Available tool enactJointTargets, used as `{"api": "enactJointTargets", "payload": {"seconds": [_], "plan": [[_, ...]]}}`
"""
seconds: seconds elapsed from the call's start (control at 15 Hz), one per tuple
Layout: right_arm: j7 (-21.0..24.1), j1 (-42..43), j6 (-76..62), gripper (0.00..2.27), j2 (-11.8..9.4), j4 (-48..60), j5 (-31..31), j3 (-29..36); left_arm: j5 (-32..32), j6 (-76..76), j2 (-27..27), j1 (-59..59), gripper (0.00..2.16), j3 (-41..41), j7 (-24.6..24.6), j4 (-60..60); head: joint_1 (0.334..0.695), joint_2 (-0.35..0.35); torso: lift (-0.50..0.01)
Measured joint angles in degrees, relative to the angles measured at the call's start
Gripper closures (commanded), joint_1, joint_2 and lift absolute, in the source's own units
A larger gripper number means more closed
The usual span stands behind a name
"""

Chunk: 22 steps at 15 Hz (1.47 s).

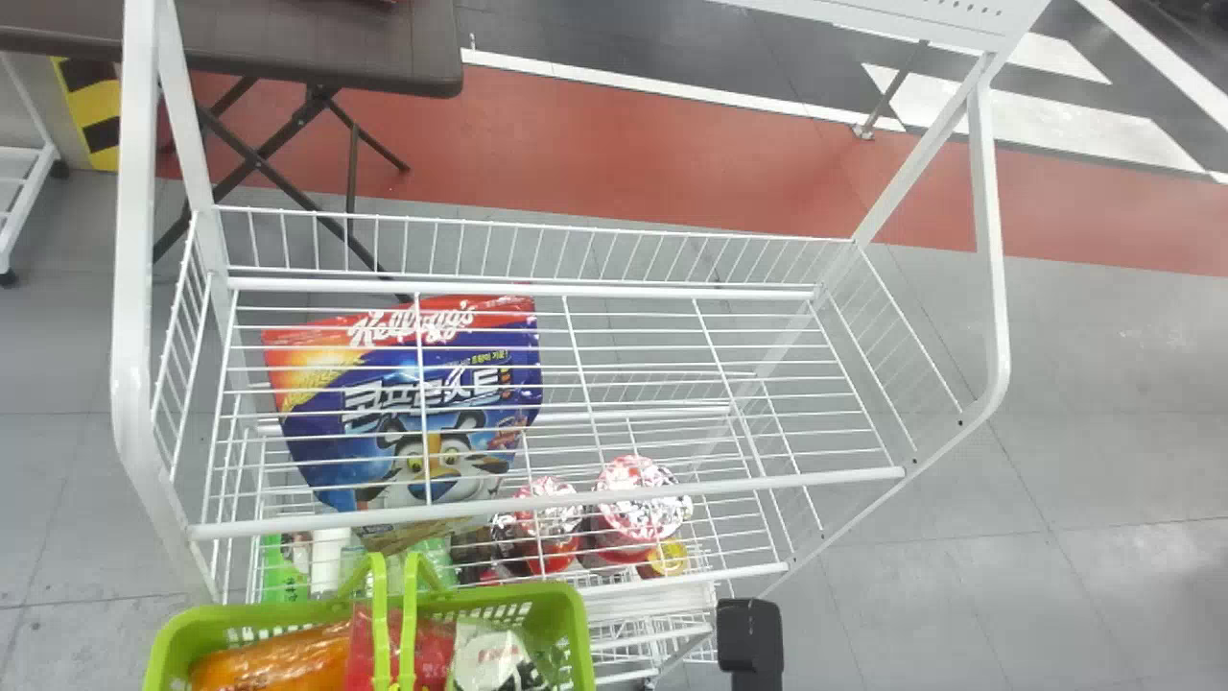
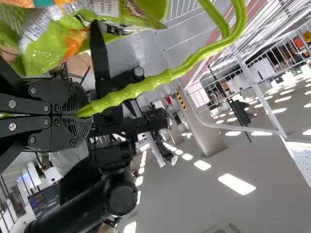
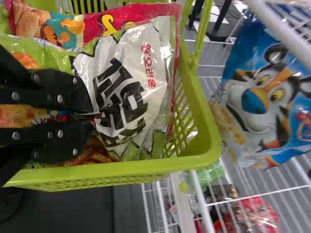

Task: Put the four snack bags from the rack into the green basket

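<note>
And here the blue tiger bag (image 1: 422,413) is seen in the white wire rack (image 1: 547,504), beyond the green basket's rim and well apart from the jaws of the right gripper (image 3: 92,116). Those jaws are opening, letting go of the edge of the white-and-green bag (image 3: 129,87), which lies among the basket's contents, right at the fingertips! Beside it, the red bag (image 1: 360,648) and the orange bag (image 1: 273,659) are carried inside the green basket (image 1: 576,614). Over on the left, the basket's handle (image 2: 141,86) is firmly gripped between the left gripper's (image 2: 81,114) closed jaws.
</note>
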<state>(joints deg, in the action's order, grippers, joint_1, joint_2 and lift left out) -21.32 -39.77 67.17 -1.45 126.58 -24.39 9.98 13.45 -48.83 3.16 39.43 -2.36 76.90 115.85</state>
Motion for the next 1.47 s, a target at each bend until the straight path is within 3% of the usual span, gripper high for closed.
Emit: {"api": "enactJointTargets", "payload": {"seconds": [0.8, 0.93, 1.07, 1.27, 1.47], "plan": [[-3.48, -3.94, -5.34, 0.08, -0.02, 9.74, -0.44, 1.27, 0.07, 0.53, 0.0, 0.56, 1.65, -0.23, -0.26, 0.15, 0.695, -0.35, -0.008], [-3.81, -4.92, -15.05, 0.08, -0.03, 11.88, 0.63, 1.4, 0.08, 0.53, 0.0, 0.42, 1.65, -0.18, -0.35, -0.02, 0.695, -0.35, -0.008], [-3.3, -6.29, -33.45, 0.08, -0.19, 13.12, 5.11, -1.01, 0.08, 0.62, 0.0, 0.32, 1.65, -0.04, -0.39, -0.13, 0.695, -0.35, -0.008], [1.03, -7.04, -51.82, 0.08, -0.36, 13.54, 13.63, -6.04, 0.08, 0.78, -0.02, 0.39, 1.65, -0.05, -0.28, -0.29, 0.695, -0.34, -0.008], [10.45, -8.28, -61.35, 0.08, -1.19, 11.83, 22.92, -12.08, 0.08, 2.07, 0.0, 0.44, 1.65, -0.24, -0.32, -1.2, 0.695, -0.323, -0.008]]}}
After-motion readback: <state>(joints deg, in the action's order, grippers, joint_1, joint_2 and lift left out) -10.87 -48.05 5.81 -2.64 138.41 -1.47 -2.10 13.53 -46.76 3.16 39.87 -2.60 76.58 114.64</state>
